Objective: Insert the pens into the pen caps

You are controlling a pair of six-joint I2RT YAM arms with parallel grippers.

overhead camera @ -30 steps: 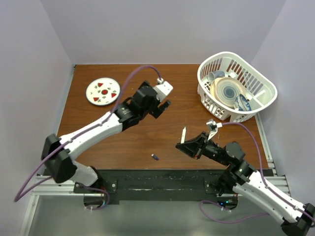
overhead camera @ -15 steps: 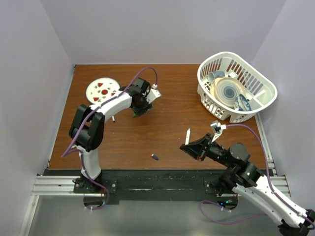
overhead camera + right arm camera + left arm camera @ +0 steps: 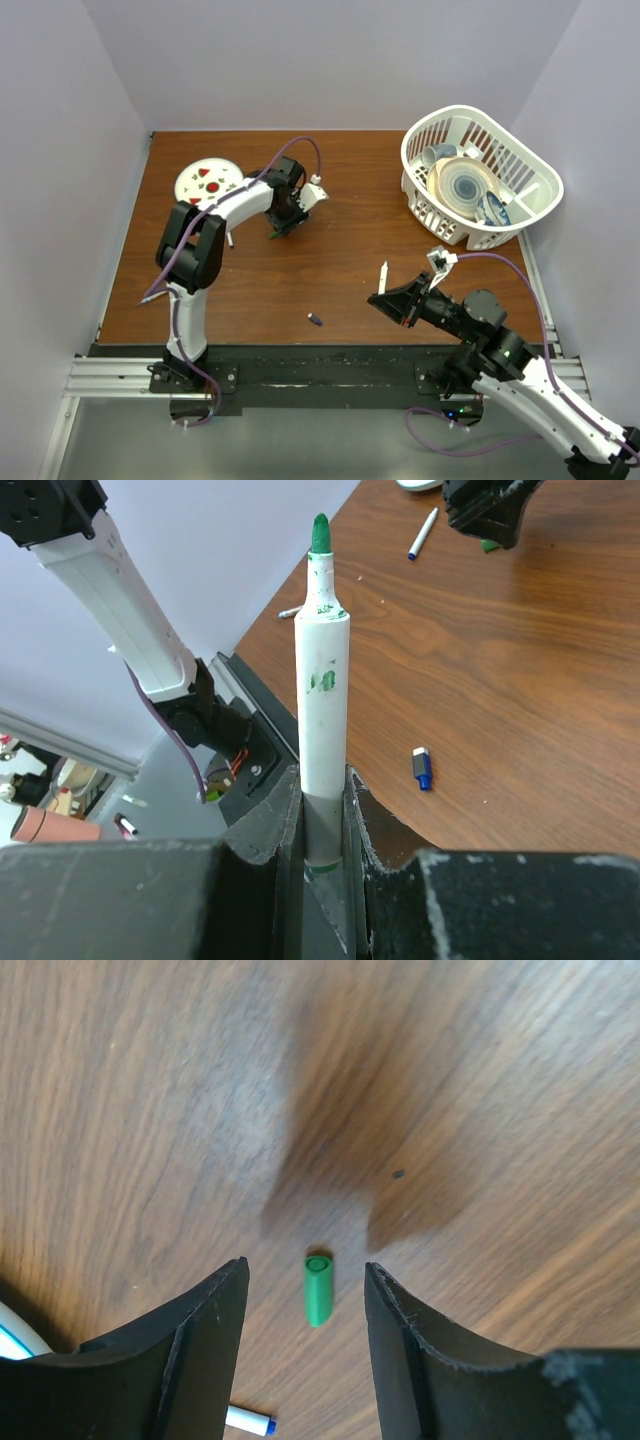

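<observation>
Between the left fingers (image 3: 200, 1350), green cap (image 3: 318, 1291).

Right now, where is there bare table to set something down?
Bare table lies between the left gripper and the basket, and between the left arm and the blue cap. It is crowded by the plate: pen, green cap, gripper.

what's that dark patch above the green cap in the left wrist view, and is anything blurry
Left wrist: the patch looks like a soft-edged, forked shadow of the fingers on the table; the green cap is sharp. Right wrist: the pen is crisp. Top external: evenly lit, no strong glare.
</observation>
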